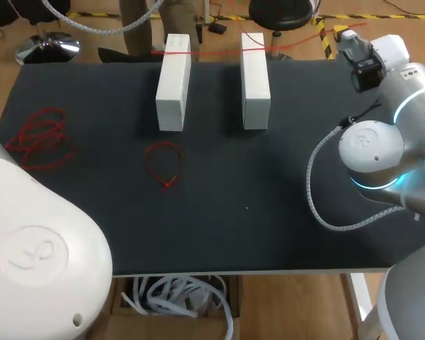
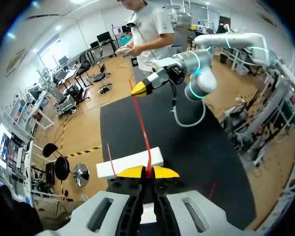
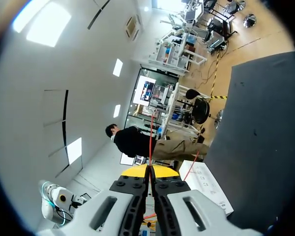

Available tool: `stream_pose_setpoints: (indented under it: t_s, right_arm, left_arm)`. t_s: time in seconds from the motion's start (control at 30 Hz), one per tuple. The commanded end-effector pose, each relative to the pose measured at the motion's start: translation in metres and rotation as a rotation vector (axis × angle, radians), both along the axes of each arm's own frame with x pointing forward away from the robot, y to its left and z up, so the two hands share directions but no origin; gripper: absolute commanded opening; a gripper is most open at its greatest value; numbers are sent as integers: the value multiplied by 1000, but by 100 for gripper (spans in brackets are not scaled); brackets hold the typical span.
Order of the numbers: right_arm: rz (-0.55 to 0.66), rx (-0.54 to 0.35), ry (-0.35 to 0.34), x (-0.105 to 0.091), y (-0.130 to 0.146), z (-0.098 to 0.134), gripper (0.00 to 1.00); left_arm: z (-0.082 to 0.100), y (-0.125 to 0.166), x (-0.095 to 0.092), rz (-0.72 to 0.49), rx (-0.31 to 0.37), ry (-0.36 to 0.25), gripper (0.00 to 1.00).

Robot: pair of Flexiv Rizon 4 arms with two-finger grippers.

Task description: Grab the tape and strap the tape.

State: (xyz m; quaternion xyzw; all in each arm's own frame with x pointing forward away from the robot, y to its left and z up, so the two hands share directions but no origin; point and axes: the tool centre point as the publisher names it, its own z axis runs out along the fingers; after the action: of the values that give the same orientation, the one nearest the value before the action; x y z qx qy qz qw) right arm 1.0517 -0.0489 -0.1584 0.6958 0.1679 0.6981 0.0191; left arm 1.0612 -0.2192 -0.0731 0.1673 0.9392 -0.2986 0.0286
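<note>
- My left gripper (image 2: pixel 147 172) is pinched narrow, both yellow tips pressed together on the tape (image 2: pixel 141 125), which comes up from between them.
- My right gripper (image 3: pixel 150 170) is just as narrow, its tips closed on the same red line, which runs straight ahead from them.
- The tape is stretched as a thin red line between my two grippers. In the head view it runs along the table's far edge and crosses the far ends of both white blocks.
- The left block (image 1: pixel 173 81) and the right block (image 1: pixel 255 78) stand side by side near the far edge of the table (image 1: pixel 269 212), long sides parallel, with a bare lane of black surface between them.
- From my left wrist, one white block lies directly under and just ahead of my fingers, and the black surface stretches beyond it toward my right gripper.
- A small red loop (image 1: pixel 163 164) lies flat just in front of the left block, apart from it.
- A red tangle (image 1: pixel 39 138) sits near the table's left edge, well apart from the blocks.
- My right arm (image 1: pixel 372 149) hangs over the right edge, and its ribbed white cable (image 1: pixel 313 191) curves out over the surface there.
- My left arm (image 1: pixel 35 241) covers the near left corner.
- The widest open black surface runs from the middle to the near edge, between the loop and the cable.
</note>
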Motion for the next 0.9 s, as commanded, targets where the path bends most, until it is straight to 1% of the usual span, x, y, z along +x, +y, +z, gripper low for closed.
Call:
stream_pose_setpoints:
  t_s: [0.03, 0.23, 0.27, 0.3, 0.33, 0.37, 0.4, 0.43, 0.47, 0.57, 0.67, 0.83, 0.9]
  right_arm:
    - [4, 0, 0, 0, -1, 0, 0]
    - [4, 0, 0, 0, -1, 0, 0]
    - [4, 0, 0, 0, -1, 0, 0]
    - [4, 0, 0, 0, -1, 0, 0]
    - [4, 0, 0, 0, -1, 0, 0]
    - [4, 0, 0, 0, -1, 0, 0]
    - [4, 0, 0, 0, -1, 0, 0]
    - [4, 0, 0, 0, -1, 0, 0]
    - [4, 0, 0, 0, -1, 0, 0]
    - [4, 0, 0, 0, -1, 0, 0]
    - [4, 0, 0, 0, -1, 0, 0]
    - [4, 0, 0, 0, -1, 0, 0]
    - [4, 0, 0, 0, -1, 0, 0]
  left_arm:
    - [2, -1, -1, 1, 9, -1, 0]
    - [2, -1, -1, 1, 9, -1, 0]
    - [2, -6, -1, -24, 43, 15, 0]
    - [2, -11, 0, -33, 66, 18, 0]
    - [3, -16, 1, -45, 107, 37, 0]
    - [3, -19, 2, -50, 137, 44, 0]
    - [5, -22, 4, -45, 146, 47, 0]
    - [7, -25, 5, -51, 179, 64, 0]
    - [8, -28, 6, -63, 209, 68, 0]
    - [11, -36, 8, -69, 258, 86, 0]
    - [11, -39, 9, -63, 269, 94, 0]
    - [5, -41, 8, -36, 265, 126, 0]
    - [3, -41, 7, -23, 272, 121, 0]
